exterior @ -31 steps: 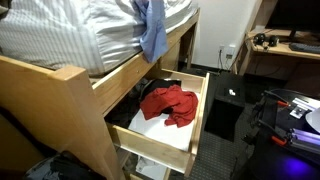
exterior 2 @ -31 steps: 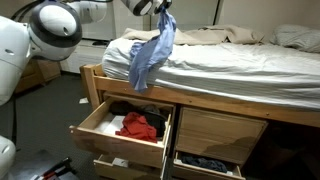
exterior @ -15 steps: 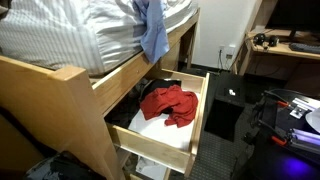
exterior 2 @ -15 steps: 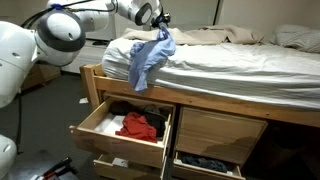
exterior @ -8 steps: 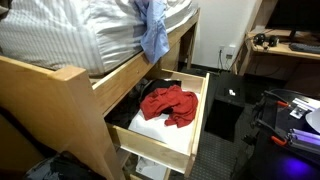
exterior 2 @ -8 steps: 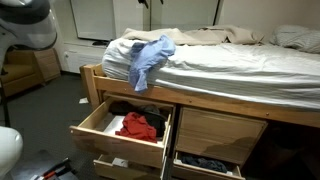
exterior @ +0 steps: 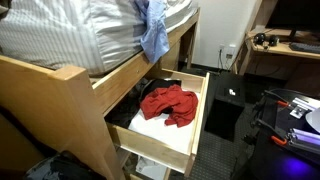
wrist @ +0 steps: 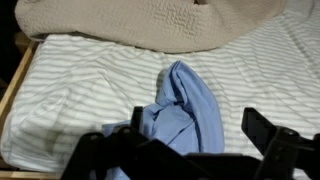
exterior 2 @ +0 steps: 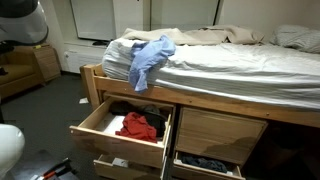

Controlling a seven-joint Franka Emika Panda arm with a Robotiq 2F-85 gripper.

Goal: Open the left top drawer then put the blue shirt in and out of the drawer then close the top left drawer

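Note:
The blue shirt (exterior 2: 150, 58) lies crumpled on the striped bed, draped over the mattress edge (exterior: 152, 35) above the drawers. In the wrist view my gripper (wrist: 198, 123) hovers over the shirt (wrist: 185, 105), open, with one dark finger on each side and nothing gripped. The gripper itself is out of both exterior views; only a white arm link (exterior 2: 20, 20) shows. The top left drawer (exterior 2: 112, 142) stands pulled out, its wooden front (exterior: 196, 125) facing the room. A red garment (exterior 2: 138, 125) lies inside it (exterior: 168, 103).
A lower left drawer (exterior 2: 120, 165) and a lower right drawer (exterior 2: 205, 161) are partly open. A beige blanket (wrist: 150, 25) covers the far part of the bed. A black box (exterior: 225, 110) and a desk (exterior: 285, 50) stand beyond the drawer.
My gripper opened and let go of the blue shirt, then rose and drew back out of the exterior view. The shirt settled onto the bed edge.

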